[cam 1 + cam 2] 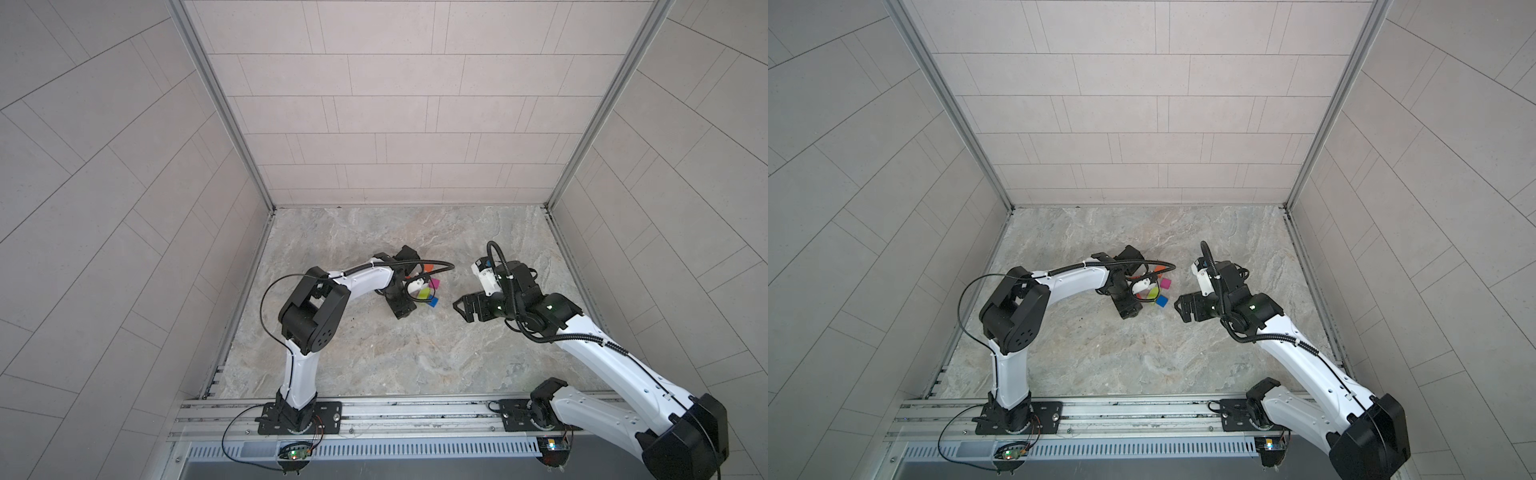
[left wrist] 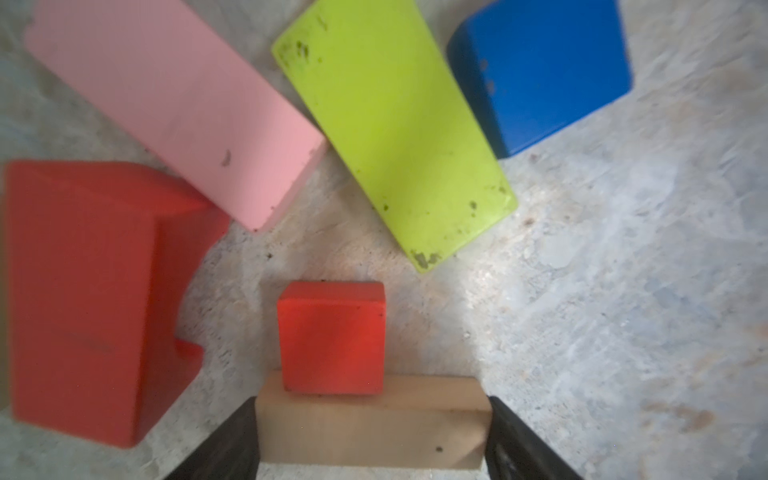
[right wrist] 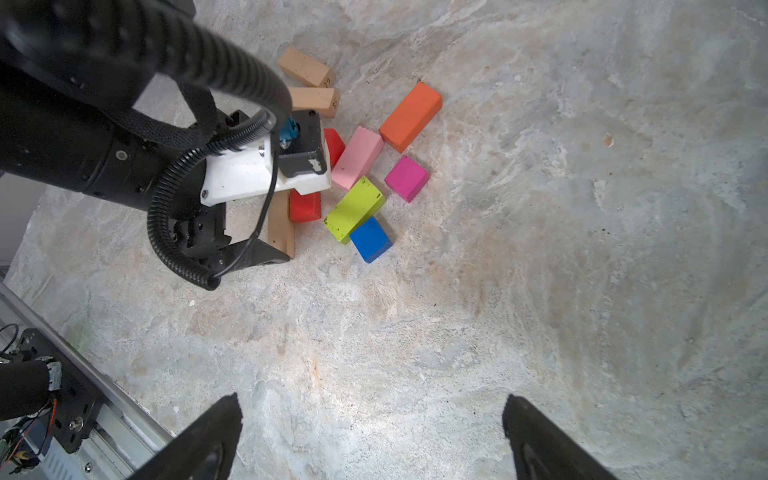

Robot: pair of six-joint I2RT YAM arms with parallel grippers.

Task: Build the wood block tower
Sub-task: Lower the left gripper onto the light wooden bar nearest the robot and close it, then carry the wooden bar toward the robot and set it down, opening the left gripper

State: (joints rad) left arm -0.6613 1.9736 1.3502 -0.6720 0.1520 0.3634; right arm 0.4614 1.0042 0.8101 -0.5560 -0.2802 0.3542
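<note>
The wood blocks lie loose in one cluster on the marble floor (image 3: 540, 249); no tower is in view. My left gripper (image 2: 372, 405) is shut lengthwise on a tan bar (image 2: 372, 432), one finger against each end. A red cube (image 2: 332, 336) touches that bar's far side. Beyond lie the red arch (image 2: 83, 291), pink oblong (image 2: 174, 108), lime oblong (image 2: 395, 124) and blue cube (image 2: 548, 70). The right wrist view adds the orange oblong (image 3: 409, 116), magenta cube (image 3: 406, 178) and two more tan bars (image 3: 305, 68). My right gripper (image 3: 372, 419) hovers open and empty, right of the cluster (image 1: 428, 291).
Tiled walls close in the floor at the back and on both sides. An aluminium rail (image 1: 395, 411) carrying both arm bases runs along the front edge. The left arm's cable loop (image 1: 432, 268) arches over the blocks. Bare floor lies in front of the cluster.
</note>
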